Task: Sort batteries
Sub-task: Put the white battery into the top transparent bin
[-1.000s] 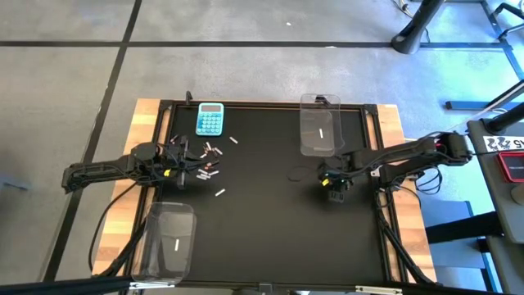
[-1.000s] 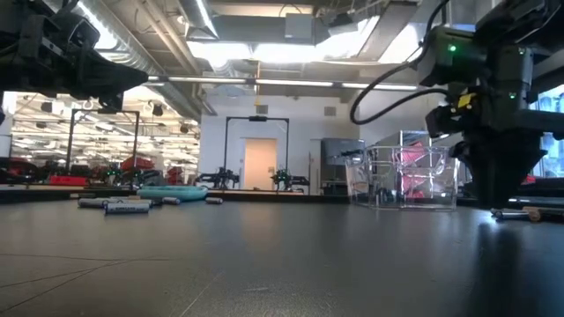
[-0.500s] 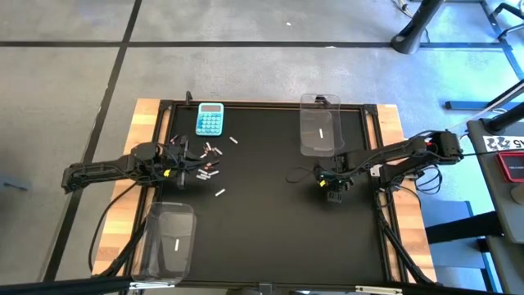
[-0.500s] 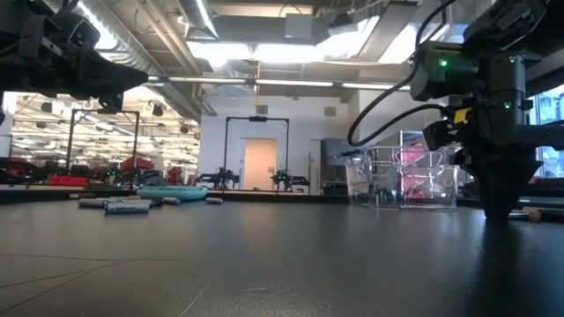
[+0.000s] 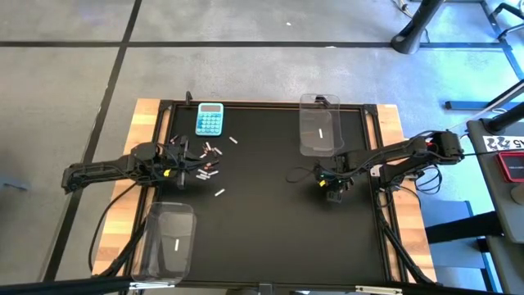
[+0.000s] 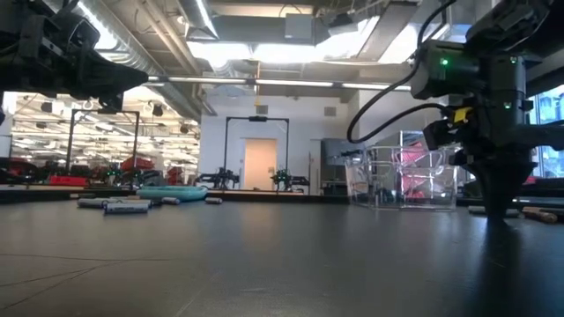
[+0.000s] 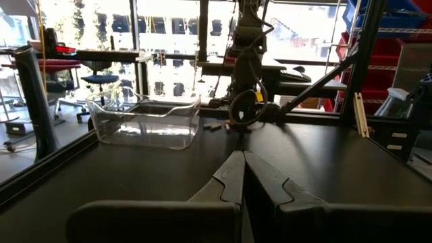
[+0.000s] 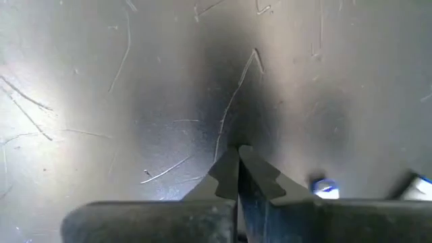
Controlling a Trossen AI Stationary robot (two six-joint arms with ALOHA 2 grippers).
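Observation:
Several batteries (image 5: 206, 169) lie scattered on the black table, near its left side; in the low view they (image 6: 123, 206) lie flat in a row. My left gripper (image 5: 184, 157) hangs just left of them, its fingers (image 7: 229, 177) shut with nothing between them. My right gripper (image 5: 329, 182) points straight down at bare tabletop right of the middle. It is shut (image 8: 237, 152) on nothing, its tips (image 6: 495, 211) at the surface; whether they touch it I cannot tell. A small thin thing (image 6: 538, 212) lies on the table beside it.
A light-blue calculator (image 5: 210, 119) lies at the far edge, left of the middle. One clear bin (image 5: 319, 124) stands at the far edge and another (image 5: 168, 239) at the near left; each has a white mark on it. Bare table lies between the two arms.
My right gripper has come down to the tabletop and shut its fingers, with nothing showing between them.

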